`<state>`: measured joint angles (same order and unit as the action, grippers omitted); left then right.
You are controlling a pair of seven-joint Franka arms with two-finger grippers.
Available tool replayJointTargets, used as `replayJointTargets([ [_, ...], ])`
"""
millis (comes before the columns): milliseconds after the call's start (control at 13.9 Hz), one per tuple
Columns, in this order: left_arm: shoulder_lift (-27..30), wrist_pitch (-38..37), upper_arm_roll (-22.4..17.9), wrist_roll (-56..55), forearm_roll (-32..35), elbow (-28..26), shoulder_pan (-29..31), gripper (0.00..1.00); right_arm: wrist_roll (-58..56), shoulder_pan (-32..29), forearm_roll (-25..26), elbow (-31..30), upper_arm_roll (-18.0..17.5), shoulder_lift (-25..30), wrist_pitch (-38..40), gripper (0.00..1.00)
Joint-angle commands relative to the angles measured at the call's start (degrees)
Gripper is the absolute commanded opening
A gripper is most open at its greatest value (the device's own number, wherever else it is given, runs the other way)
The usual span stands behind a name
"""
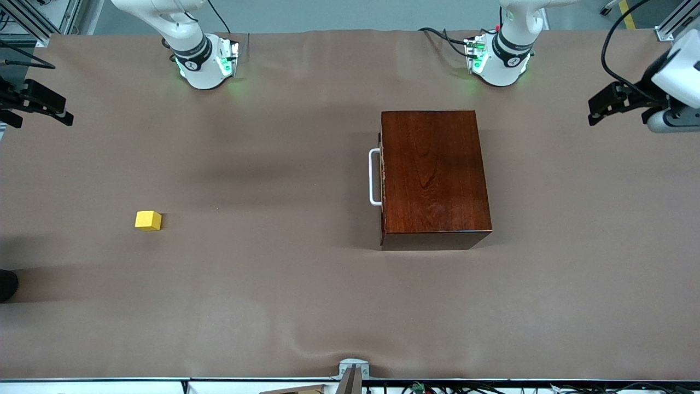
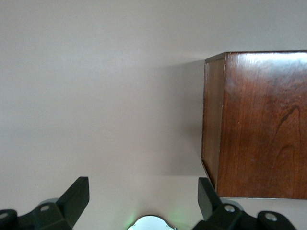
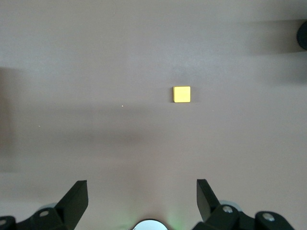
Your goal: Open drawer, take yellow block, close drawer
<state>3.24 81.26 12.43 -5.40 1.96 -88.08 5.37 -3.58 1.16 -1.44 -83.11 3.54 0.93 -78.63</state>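
Observation:
The dark reddish-brown wooden box (image 1: 432, 175) stands on the table toward the left arm's end, and its corner (image 2: 259, 124) shows in the left wrist view. The drawer is pushed fully in, its white loop handle (image 1: 374, 177) facing the right arm's end. The yellow block (image 1: 148, 220) lies on the bare table toward the right arm's end, out of the drawer. My right gripper (image 3: 142, 191) hangs open and empty high over the table, with the block (image 3: 182, 94) below it. My left gripper (image 2: 143, 191) hangs open and empty beside the box.
Brown cloth (image 1: 306, 295) covers the whole table. The right gripper (image 1: 52, 106) and the left gripper (image 1: 601, 106) sit at the two ends of the table. A dark object (image 1: 6, 284) pokes in at the right arm's end. A camera mount (image 1: 353, 372) sits at the table's near edge.

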Motion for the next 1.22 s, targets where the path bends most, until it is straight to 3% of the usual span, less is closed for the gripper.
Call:
replayJointTargets([
  [0,4.2,2.0,0.9,3.5,-0.6,-4.7,2.0,1.00,0.0,-0.2,0.5,-0.5,0.1,0.8,0.0,1.00],
  [1149,3.9,1.8,0.3,2.5,-3.8,-3.8,2.1,1.00,0.1,-0.5,0.3,-0.7,0.1,0.7,0.1,1.00],
])
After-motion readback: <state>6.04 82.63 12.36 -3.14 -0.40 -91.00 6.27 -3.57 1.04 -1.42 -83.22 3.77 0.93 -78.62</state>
